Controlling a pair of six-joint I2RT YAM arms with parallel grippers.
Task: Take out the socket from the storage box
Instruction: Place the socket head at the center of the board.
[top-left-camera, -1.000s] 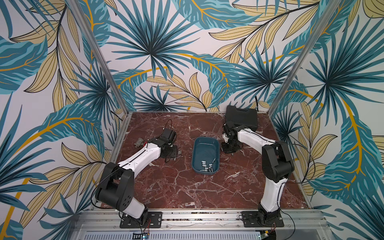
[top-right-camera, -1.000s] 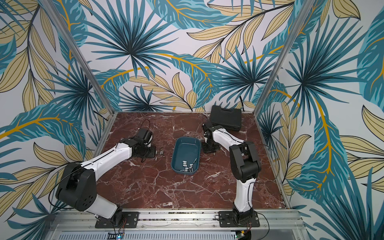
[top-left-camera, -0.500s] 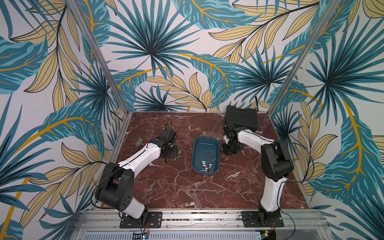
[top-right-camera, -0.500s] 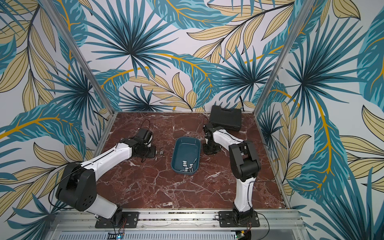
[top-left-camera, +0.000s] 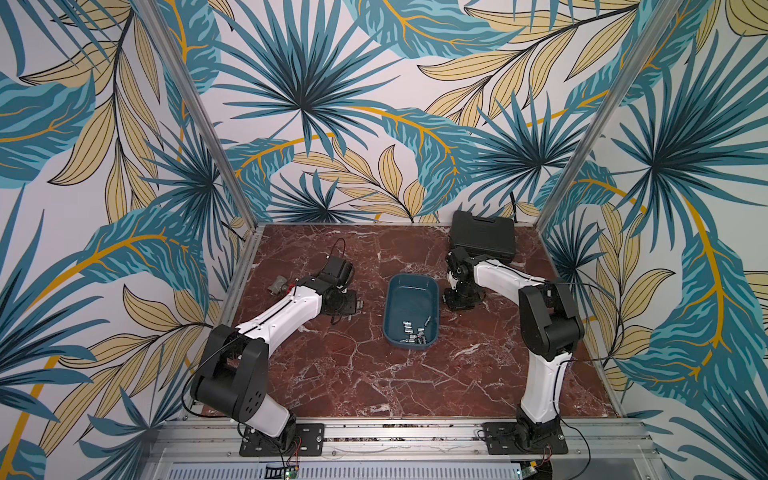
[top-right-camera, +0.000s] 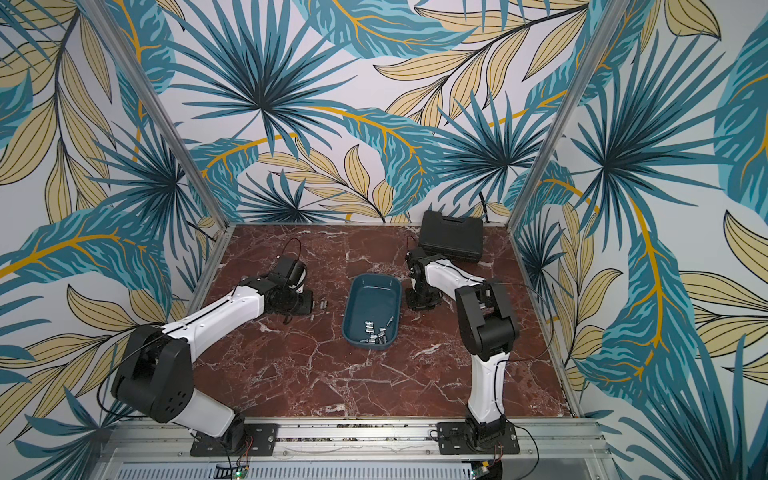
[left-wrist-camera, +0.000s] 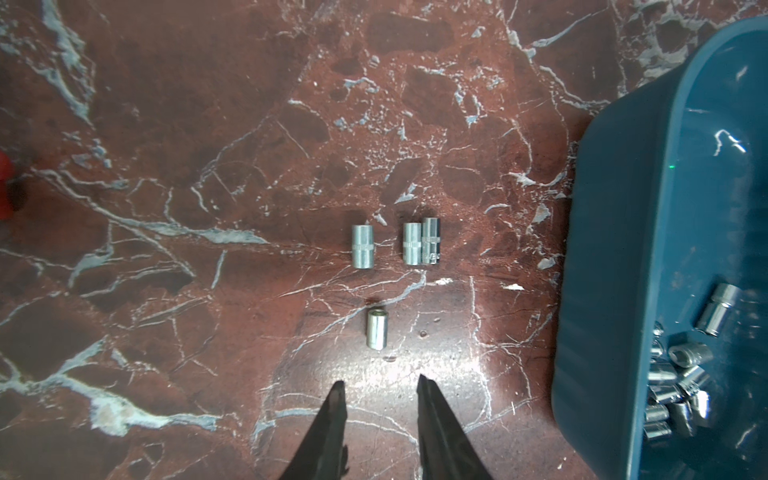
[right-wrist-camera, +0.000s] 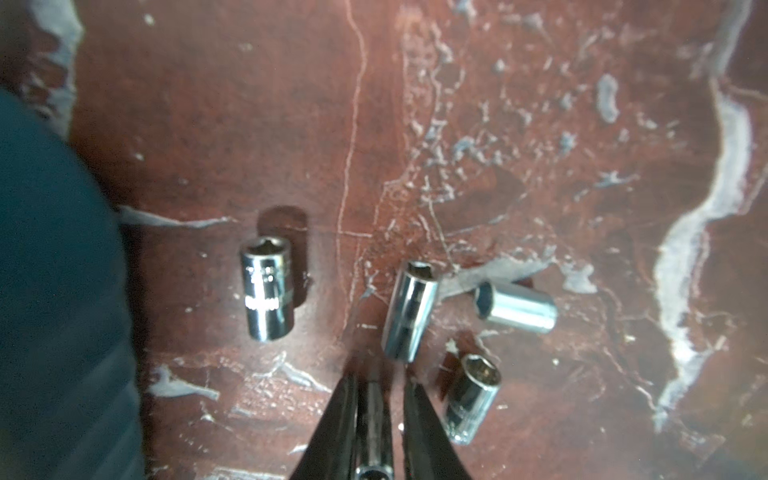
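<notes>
The teal storage box (top-left-camera: 411, 291) (top-right-camera: 372, 293) lies mid-table, with several chrome sockets (top-left-camera: 415, 334) (top-right-camera: 376, 332) heaped at its near end. My right gripper (top-left-camera: 461, 297) (right-wrist-camera: 380, 378) is low over the table, right of the box (right-wrist-camera: 41, 291). Its jaws are slightly parted, and a dark socket (right-wrist-camera: 374, 415) lies between them with a thin gap on one side. Several sockets (right-wrist-camera: 409, 311) lie loose on the marble around it. My left gripper (top-right-camera: 309, 301) (left-wrist-camera: 379, 381) stands open and empty left of the box (left-wrist-camera: 665, 249). One socket (left-wrist-camera: 377, 332) lies just ahead of it and three more (left-wrist-camera: 363, 246) lie beyond.
A closed black tool case (top-left-camera: 484, 237) (top-right-camera: 451, 235) sits at the back right, just behind the right arm. A grey metal fitting with a red part (top-left-camera: 279, 286) lies by the left wall, behind the left arm. Walls enclose three sides of the table.
The right gripper's jaws have parted a little around the socket. Both arms stay nearly where they were.
</notes>
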